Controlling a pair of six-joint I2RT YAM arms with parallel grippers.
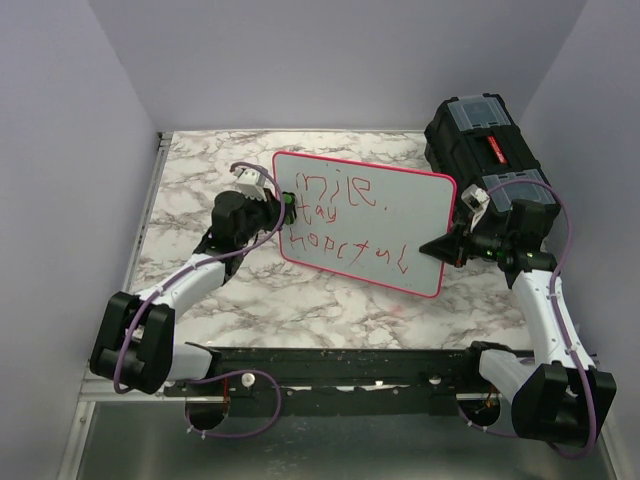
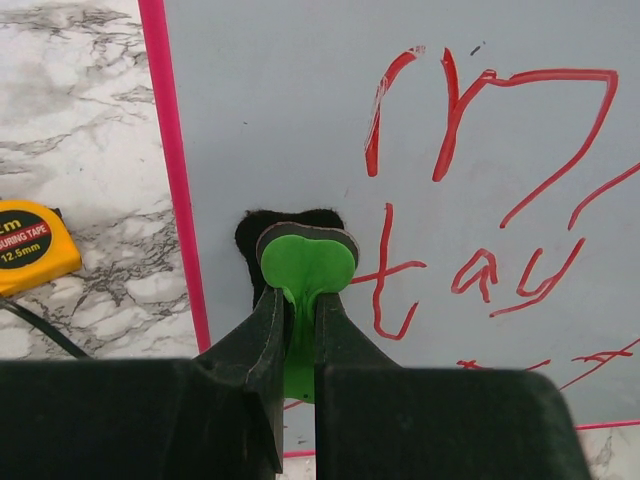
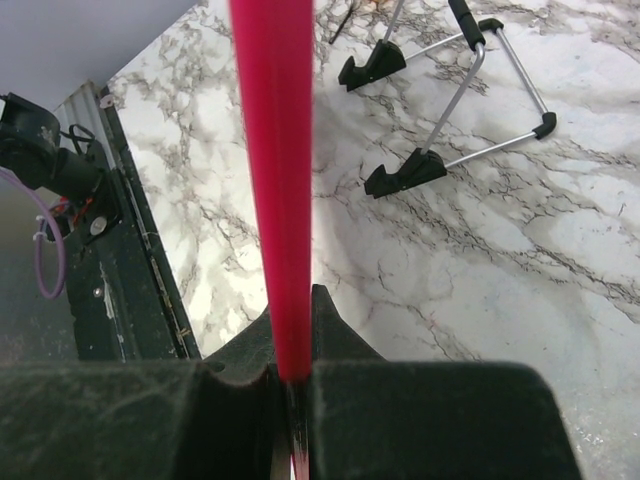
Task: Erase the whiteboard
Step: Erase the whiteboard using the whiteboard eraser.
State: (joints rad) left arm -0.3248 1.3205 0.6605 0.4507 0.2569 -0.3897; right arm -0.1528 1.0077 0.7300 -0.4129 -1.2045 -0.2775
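The whiteboard [image 1: 365,225] stands tilted in the middle of the marble table [image 1: 200,170], its red lettering [image 1: 345,225] facing the overhead camera and a black toolbox [image 1: 480,135] behind its right corner. In that view my left gripper [image 1: 283,210] meets the board's left edge and my right gripper [image 1: 452,238] its right edge.

My left wrist camera shows those jaws pinched tight on a green eraser [image 2: 308,262]. Its black felt is set against the board just inside the pink rim [image 2: 175,170], left of the writing, and a yellow tape measure [image 2: 28,245] lies on the marble nearby.

My right wrist camera shows the other jaws clamped on the rim, seen edge-on, with a wire stand [image 3: 470,90] beyond.
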